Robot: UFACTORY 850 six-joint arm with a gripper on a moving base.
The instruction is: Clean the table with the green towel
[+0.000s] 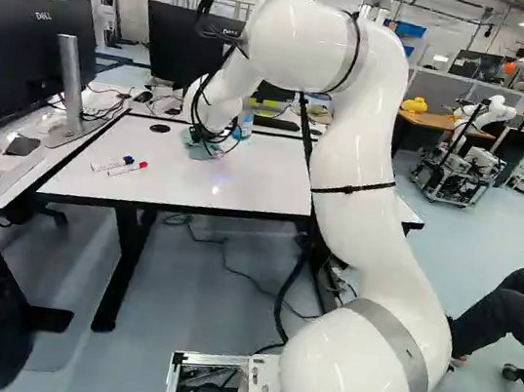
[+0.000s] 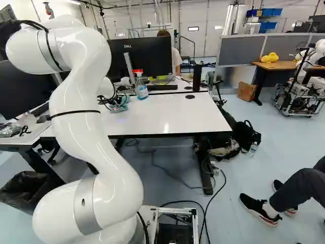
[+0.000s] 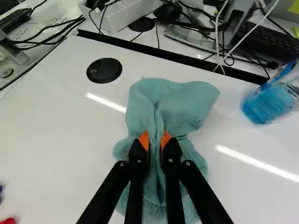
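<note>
Nearest you, on the base side of the clear plastic spray bottle with blue liquid (image 2: 142,91), two slim capped markers (image 1: 120,166) lie on the flat white tabletop (image 2: 167,118); the left base view shows them, while your arm hides them in the right. Farther on, your black, orange-padded fingers (image 3: 144,139) pinch a gathered fold of the soft blue-green towel (image 3: 180,105). Its length runs ahead of and beneath them, near the bottle; sweeping bottleward probably risks a knock.
</note>
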